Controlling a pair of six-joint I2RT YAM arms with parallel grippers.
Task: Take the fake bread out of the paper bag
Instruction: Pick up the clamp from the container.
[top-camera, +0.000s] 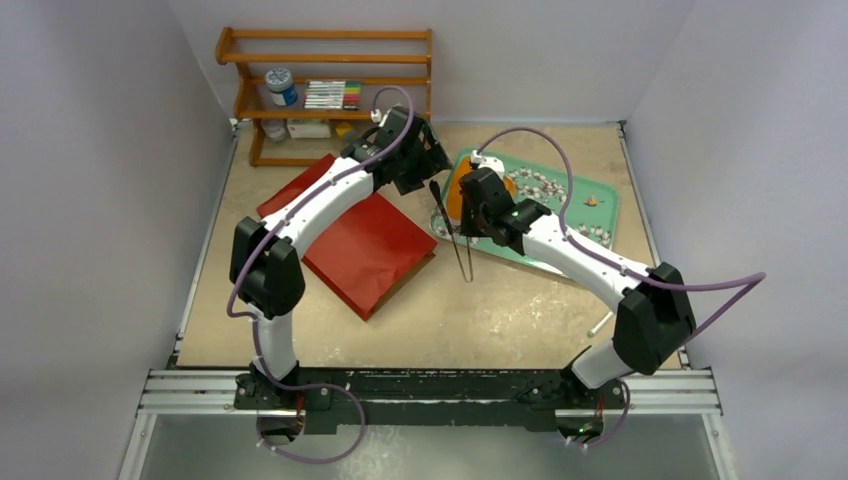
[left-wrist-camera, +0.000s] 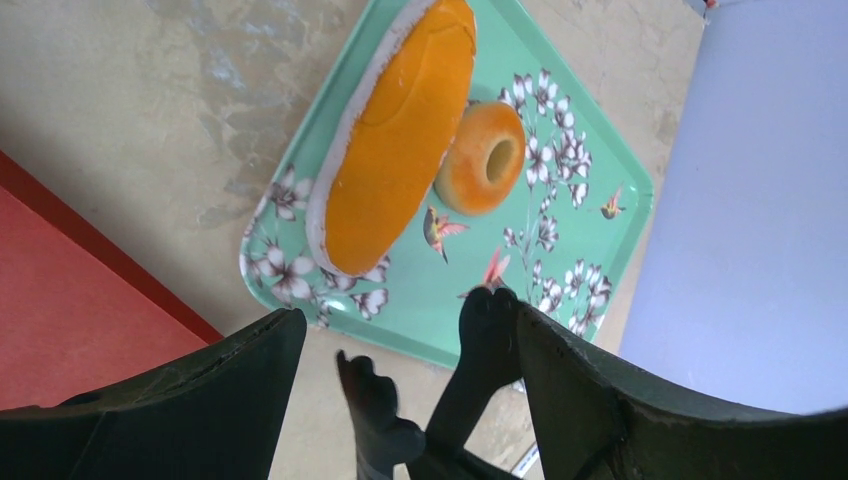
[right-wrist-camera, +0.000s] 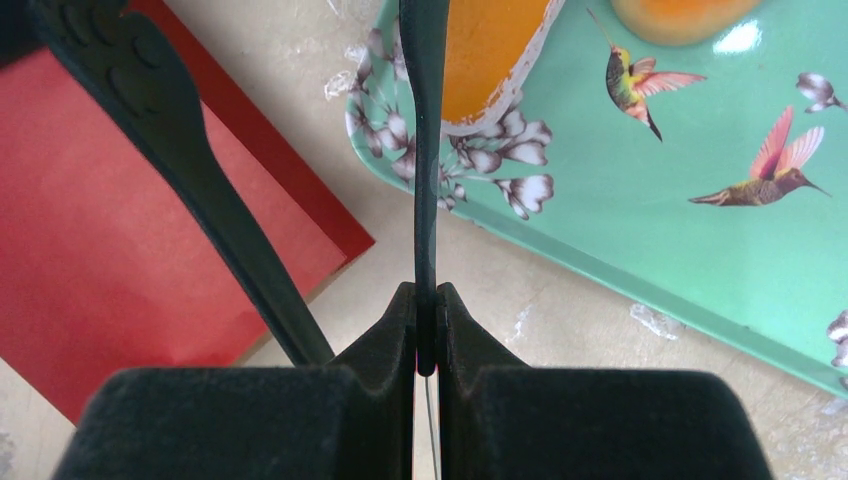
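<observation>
The red paper bag (top-camera: 360, 235) lies flat on the table under my left arm; it also shows in the left wrist view (left-wrist-camera: 60, 300) and the right wrist view (right-wrist-camera: 100, 230). A long orange loaf (left-wrist-camera: 395, 140) and a ring-shaped bun (left-wrist-camera: 482, 157) lie on the flowered green tray (left-wrist-camera: 600, 180). The loaf (right-wrist-camera: 485, 50) and the bun (right-wrist-camera: 680, 12) also show in the right wrist view. My right gripper (right-wrist-camera: 427, 295) is shut on one arm of black tongs (top-camera: 455, 235). My left gripper (left-wrist-camera: 405, 325) is open beside the tray, with the tong tips (left-wrist-camera: 485, 325) between its fingers.
A wooden shelf (top-camera: 330, 90) with a jar and markers stands at the back left. The green tray (top-camera: 580, 210) sits at the back right. A small white stick (top-camera: 600, 323) lies near the right arm's base. Walls close in on three sides.
</observation>
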